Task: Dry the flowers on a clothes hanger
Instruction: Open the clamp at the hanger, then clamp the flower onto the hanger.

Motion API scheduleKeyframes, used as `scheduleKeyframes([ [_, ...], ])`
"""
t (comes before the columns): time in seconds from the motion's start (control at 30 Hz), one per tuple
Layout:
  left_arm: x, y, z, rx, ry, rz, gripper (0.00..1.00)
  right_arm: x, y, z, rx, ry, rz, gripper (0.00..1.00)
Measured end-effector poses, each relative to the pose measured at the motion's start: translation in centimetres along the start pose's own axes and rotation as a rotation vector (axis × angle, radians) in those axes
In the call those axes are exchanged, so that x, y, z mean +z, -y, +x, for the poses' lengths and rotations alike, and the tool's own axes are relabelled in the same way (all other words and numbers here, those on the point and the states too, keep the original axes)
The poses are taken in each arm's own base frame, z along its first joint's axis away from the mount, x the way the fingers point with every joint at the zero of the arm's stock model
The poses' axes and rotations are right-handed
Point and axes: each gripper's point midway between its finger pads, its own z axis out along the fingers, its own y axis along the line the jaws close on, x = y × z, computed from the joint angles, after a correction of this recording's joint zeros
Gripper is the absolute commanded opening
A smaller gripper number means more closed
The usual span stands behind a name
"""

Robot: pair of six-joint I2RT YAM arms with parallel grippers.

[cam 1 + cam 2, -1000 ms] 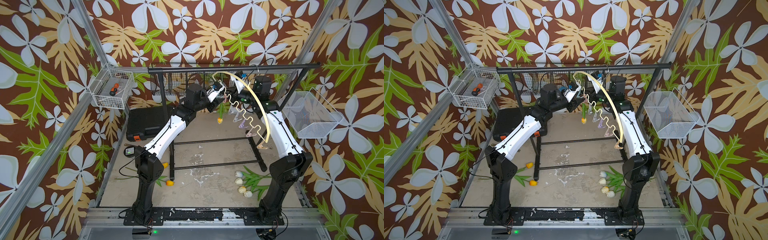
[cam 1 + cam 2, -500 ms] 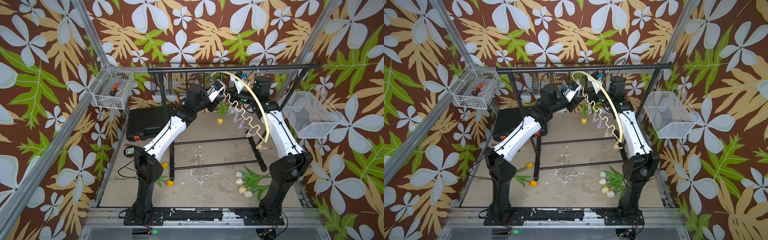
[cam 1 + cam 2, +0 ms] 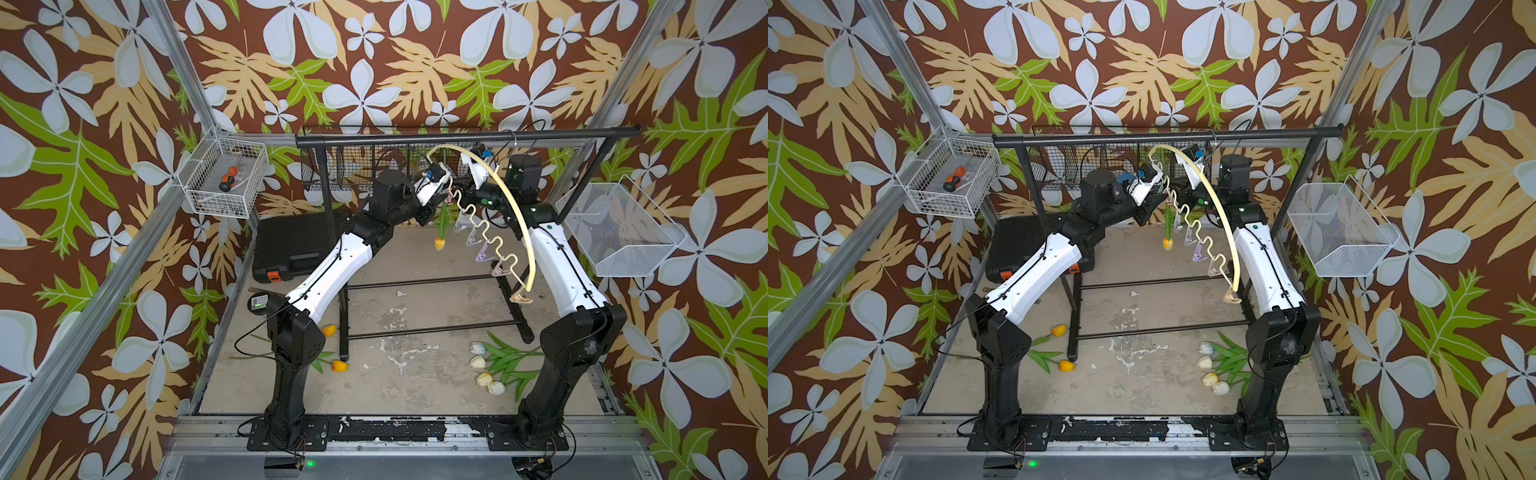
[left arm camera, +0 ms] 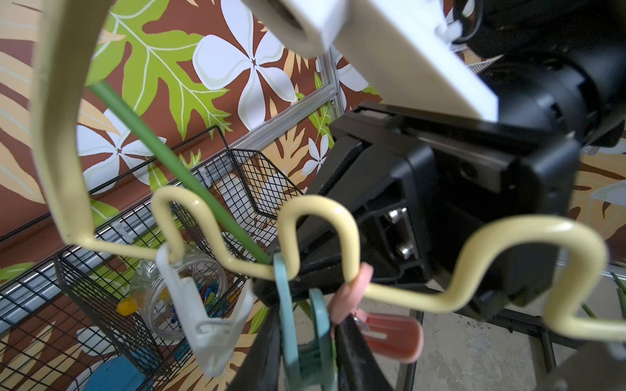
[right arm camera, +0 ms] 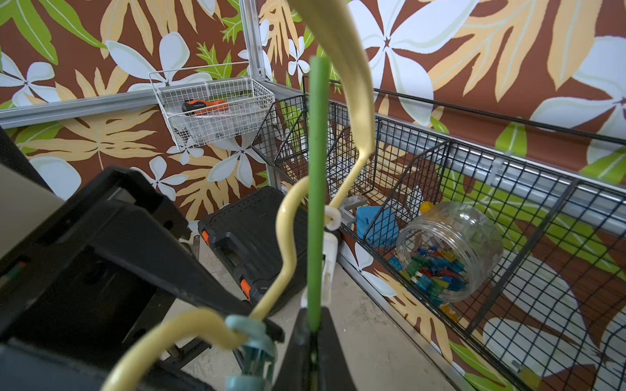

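Upper centre: right pincer [image 5: 313, 333] is clamped on the orange tulip [image 3: 439, 243] stem, just beside the clothes hanger [image 3: 515, 216] wavy bar. Left pincer [image 4: 306, 321] pinches a teal clothespin [image 4: 288, 321] there. Bare cell floor [image 3: 415, 257] lies beneath the hanging head.

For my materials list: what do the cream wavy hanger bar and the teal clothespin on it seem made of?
Cream wavy hanger bar: probably metal wire with glossy paint; bright highlights on bends.
Teal clothespin: likely matte moulded plastic; even colour, no shine.

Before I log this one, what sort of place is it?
Likely a staged robot test booth, not a home: metal frame, floral wallpaper, robot arms mounted on a base rail.
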Motion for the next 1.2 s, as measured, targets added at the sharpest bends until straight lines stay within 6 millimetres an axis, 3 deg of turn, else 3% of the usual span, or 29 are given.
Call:
scheduleKeyframes([
  [0.43,-0.9,0.8,-2.4,-0.092,0.086,0.052,0.26,-1.6,0.5,1.7,0.220,0.095,0.081,0.00],
  [0.63,-0.8,0.9,-2.5,-0.130,0.100,0.059,0.24,-1.9,0.5,4.0,0.368,0.139,0.107,0.00],
  [0.87,-0.5,0.9,-2.1,-0.175,0.107,0.060,0.24,-1.4,-0.6,8.1,0.606,0.187,0.049,0.00],
  [1.03,-0.4,1.0,-1.8,-0.192,0.107,0.064,0.24,-0.7,-3.6,7.7,0.647,0.230,-0.074,0.00],
  [1.2,-0.3,1.1,-1.6,-0.217,0.108,0.065,0.24,-1.0,-4.8,6.1,0.646,0.294,-0.146,0.00],
])
